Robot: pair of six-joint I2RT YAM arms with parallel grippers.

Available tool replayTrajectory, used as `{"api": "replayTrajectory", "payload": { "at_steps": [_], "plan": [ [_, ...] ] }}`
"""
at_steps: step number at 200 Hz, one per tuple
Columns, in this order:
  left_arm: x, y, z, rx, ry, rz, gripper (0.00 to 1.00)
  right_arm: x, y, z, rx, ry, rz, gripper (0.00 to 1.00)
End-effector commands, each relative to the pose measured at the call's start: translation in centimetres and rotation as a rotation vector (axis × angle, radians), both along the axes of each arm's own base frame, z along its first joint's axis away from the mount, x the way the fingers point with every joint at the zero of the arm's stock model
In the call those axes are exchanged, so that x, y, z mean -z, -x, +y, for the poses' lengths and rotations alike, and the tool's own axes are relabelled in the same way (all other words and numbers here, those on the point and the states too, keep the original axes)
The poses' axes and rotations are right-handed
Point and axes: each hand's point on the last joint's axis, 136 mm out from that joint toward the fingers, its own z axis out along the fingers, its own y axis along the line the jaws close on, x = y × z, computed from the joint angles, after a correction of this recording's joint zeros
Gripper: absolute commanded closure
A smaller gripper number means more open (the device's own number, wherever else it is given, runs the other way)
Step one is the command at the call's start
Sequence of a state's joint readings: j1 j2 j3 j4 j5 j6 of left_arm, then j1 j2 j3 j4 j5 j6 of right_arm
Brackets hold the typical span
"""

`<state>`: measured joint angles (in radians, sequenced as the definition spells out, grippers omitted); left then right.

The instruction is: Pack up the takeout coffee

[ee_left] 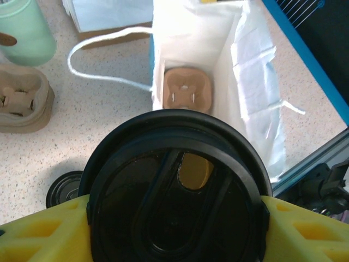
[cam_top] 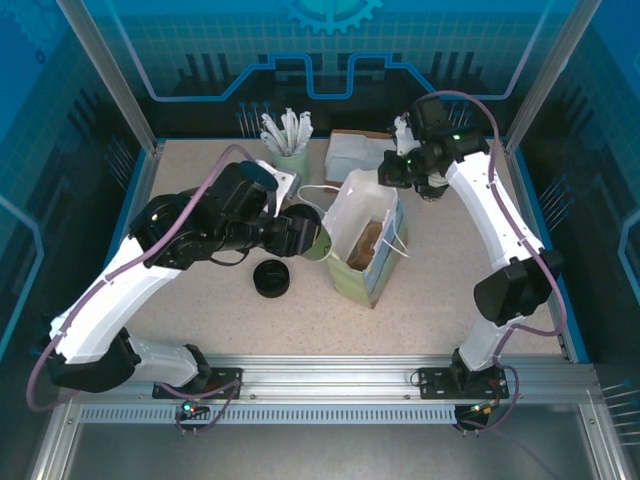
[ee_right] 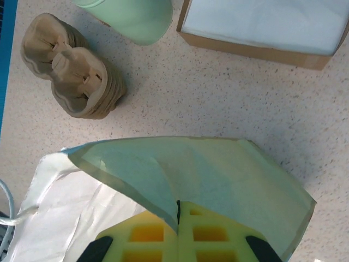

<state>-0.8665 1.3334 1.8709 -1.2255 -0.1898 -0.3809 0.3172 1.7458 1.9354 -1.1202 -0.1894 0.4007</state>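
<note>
Black-lidded takeout coffee (ee_left: 177,191); pale green paper bag (ee_right: 218,169), white inside; tan pulp carrier (ee_left: 187,90); beige tabletop (ee_left: 98,147), dark-speckled, blue-edged.

1. The takeout coffee (ee_left: 174,202) is showing a black plastic lid, smooth and slightly glossy.
2. The paper bag (ee_left: 245,82) is looking like thin, creased paper, matt white inside and pale green outside.
3. The cup carrier (ee_left: 187,90) inside it is looking like brown moulded pulp, rough and dull.
4. The table (ee_right: 229,103) is showing a speckled beige surface, smooth and matt.
5. The left gripper (ee_left: 174,224) and right gripper (ee_right: 177,226) are showing yellow matt plastic fingers (ee_right: 147,234).
6. The box (ee_right: 245,48) is showing plain brown cardboard walls.
7. The frame rail (cam_top: 330,372) is gleaming as brushed metal.
</note>
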Motion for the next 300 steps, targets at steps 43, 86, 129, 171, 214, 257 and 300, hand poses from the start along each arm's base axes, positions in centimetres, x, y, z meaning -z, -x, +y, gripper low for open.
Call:
{"api": "replayTrajectory", "payload": {
  "at_steps": [43, 86, 129, 171, 214, 257, 300],
  "plan": [
    [-3.5, -0.8, -0.3, 0.020, 0.050, -0.103, 0.36, -1.4, 2.5, 2.4, 0.025, -0.071, -0.012, 1.00],
    [-3.1, -1.6, -1.2, 0.029, 0.036, -0.109, 0.36, -1.6, 3.3, 2.8, 0.033, -0.089, -0.029, 1.00],
    [-2.4, -2.5, -2.1, 0.036, 0.015, -0.110, 0.35, -1.5, 3.5, 3.4, 0.020, -0.097, -0.047, 1.00],
    [-1.5, -3.5, -2.7, 0.030, 0.006, -0.135, 0.36, -2.3, 3.0, 3.8, 0.008, -0.107, -0.081, 1.00],
    [-0.1, -4.3, -3.6, 0.029, 0.016, -0.157, 0.36, -3.1, 2.6, 4.7, -0.023, -0.112, -0.120, 1.00],
    [1.3, -4.8, -3.8, 0.030, 0.031, -0.195, 0.35, -3.6, 2.5, 5.4, -0.087, -0.097, -0.175, 1.00],
    [3.3, -5.6, -4.3, 0.026, 0.019, -0.211, 0.36, -4.7, 2.7, 5.5, -0.123, -0.095, -0.221, 1.00]
  ]
}}
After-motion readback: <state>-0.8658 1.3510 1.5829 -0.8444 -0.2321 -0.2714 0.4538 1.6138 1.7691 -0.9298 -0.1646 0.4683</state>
